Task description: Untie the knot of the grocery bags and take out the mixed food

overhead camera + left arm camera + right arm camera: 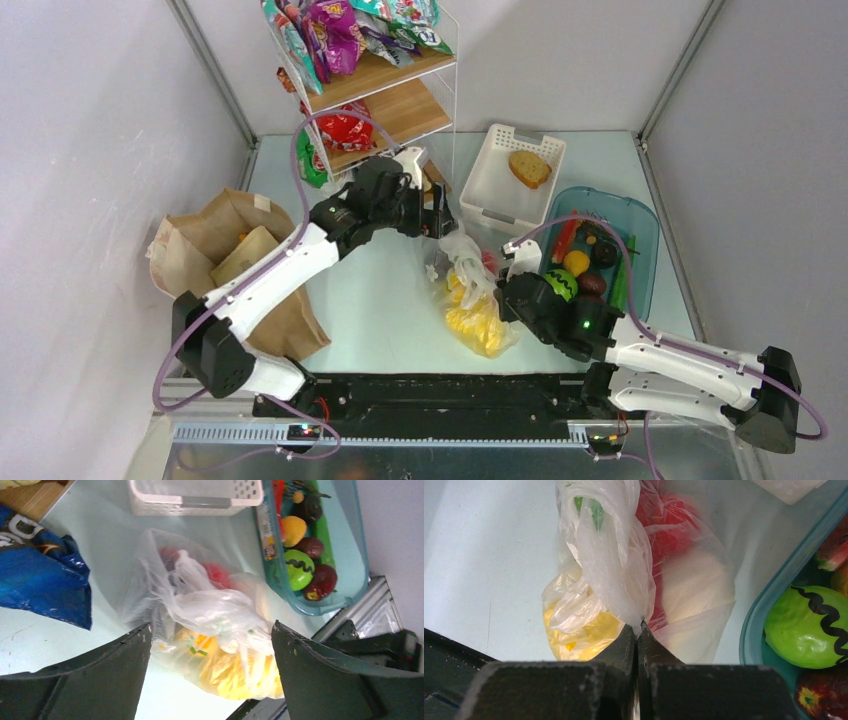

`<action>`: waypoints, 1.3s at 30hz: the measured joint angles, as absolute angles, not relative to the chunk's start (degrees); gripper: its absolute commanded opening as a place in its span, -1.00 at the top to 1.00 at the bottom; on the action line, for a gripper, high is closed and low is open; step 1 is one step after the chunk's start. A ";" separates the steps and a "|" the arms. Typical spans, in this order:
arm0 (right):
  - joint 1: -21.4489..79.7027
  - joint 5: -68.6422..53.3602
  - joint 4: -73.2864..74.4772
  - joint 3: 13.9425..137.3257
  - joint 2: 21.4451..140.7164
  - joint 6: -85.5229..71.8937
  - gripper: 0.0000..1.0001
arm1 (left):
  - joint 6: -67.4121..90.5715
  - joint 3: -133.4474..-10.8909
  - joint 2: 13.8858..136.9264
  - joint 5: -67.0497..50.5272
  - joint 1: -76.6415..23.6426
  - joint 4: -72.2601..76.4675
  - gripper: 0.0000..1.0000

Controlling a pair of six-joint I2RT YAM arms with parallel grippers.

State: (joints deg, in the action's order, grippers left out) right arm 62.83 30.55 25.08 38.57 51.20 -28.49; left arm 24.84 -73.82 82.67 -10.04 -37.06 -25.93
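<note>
The clear plastic grocery bag (478,300) lies mid-table with yellow food (478,325) and a red item (488,262) inside. My right gripper (639,627) is shut on a bunched strip of the plastic bag (609,560), pinching film between its tips. Yellow food (579,630) and a red piece (669,535) show through it. My left gripper (210,630) hangs open above the plastic bag (210,605), nothing between its fingers. The brown paper bag (225,250) lies at the left, under my left arm.
A blue-tinted tub (642,250) of toy fruit stands right of the bag, close to my right gripper (500,290). A white basket (497,180) with a bread slice (529,168) sits behind. A wire shelf rack (400,100) with snack packets stands at the back by my left gripper (447,222).
</note>
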 measured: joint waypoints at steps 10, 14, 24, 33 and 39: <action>62.76 30.13 25.02 38.57 50.78 -28.47 1.00 | 23.38 -74.50 86.91 -9.02 -42.68 -29.47 -0.87; 62.74 29.89 25.02 38.57 50.57 -28.47 1.00 | 22.41 -74.50 89.14 -7.33 -42.68 -32.40 -0.88; 62.72 29.50 25.02 38.57 50.61 -28.47 1.00 | 22.44 -75.79 92.58 -7.99 -42.70 -33.28 -0.86; 62.72 28.97 24.45 38.57 52.01 -28.47 1.00 | 23.40 -75.75 92.58 -12.73 -42.70 -30.46 -0.40; 62.72 28.58 24.16 38.57 52.31 -28.47 1.00 | 24.34 -75.70 92.60 -15.42 -42.70 -28.75 -0.11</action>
State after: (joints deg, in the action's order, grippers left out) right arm 62.72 28.58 24.16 38.57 52.31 -28.47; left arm 24.34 -75.70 92.60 -15.42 -42.70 -28.75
